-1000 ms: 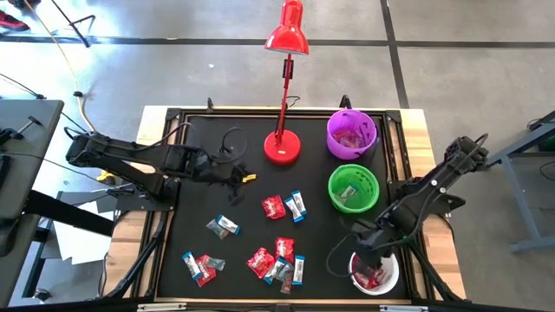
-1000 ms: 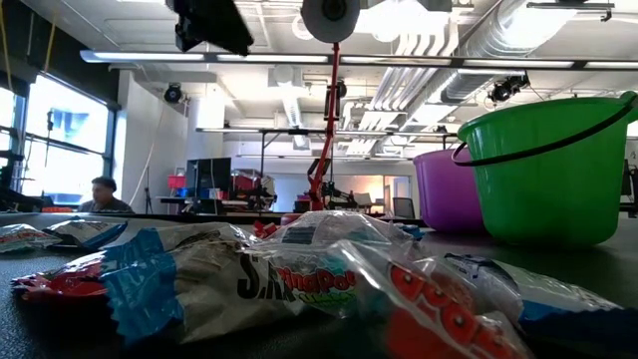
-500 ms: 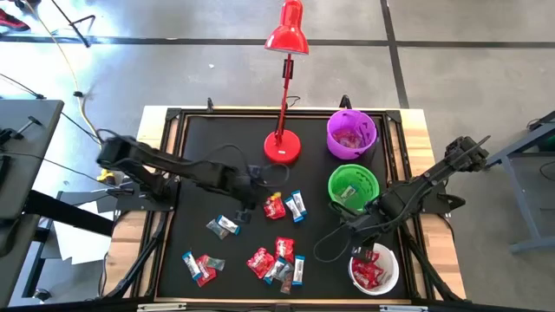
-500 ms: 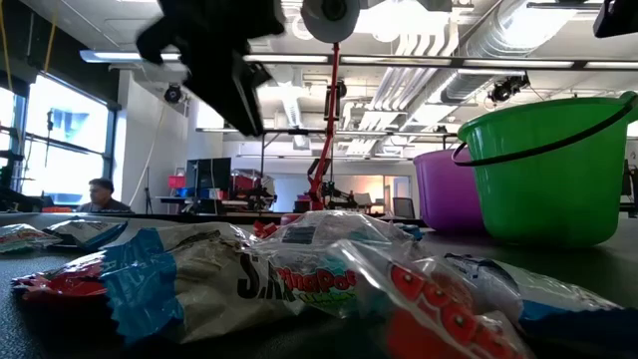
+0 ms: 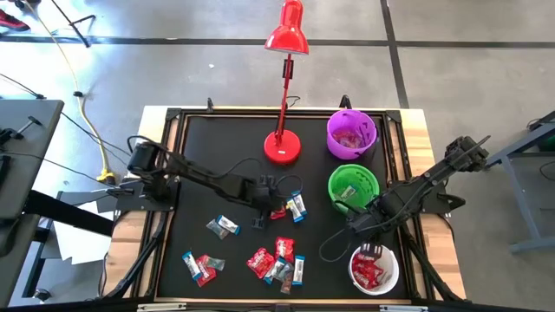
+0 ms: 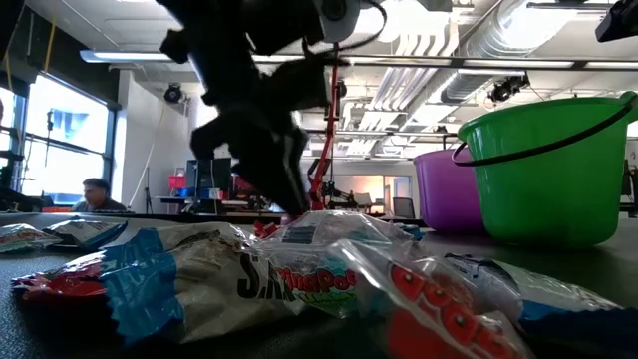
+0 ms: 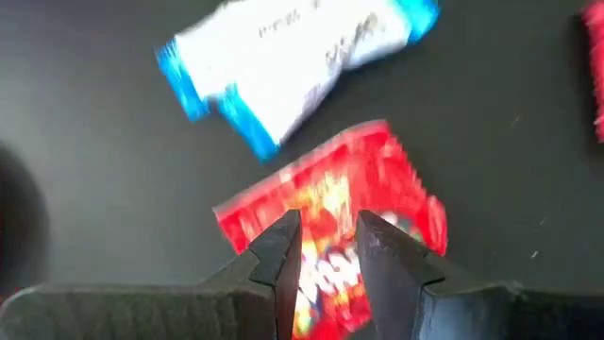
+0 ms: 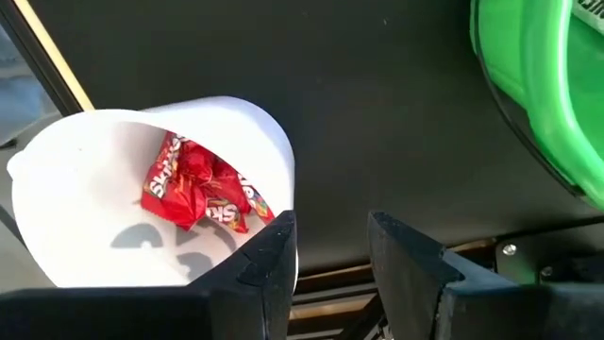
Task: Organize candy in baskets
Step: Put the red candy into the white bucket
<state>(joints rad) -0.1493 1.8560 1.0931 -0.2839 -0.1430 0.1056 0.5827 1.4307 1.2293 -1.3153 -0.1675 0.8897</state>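
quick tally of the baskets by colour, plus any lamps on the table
purple basket: 1
green basket: 1
white basket: 1
red desk lamp: 1
total: 4

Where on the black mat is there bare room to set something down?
Free: the mat's far left corner, beside the lamp base, and the strip between the candy pile and the white basket. Crowded: mid-mat, where the left gripper works over candy.
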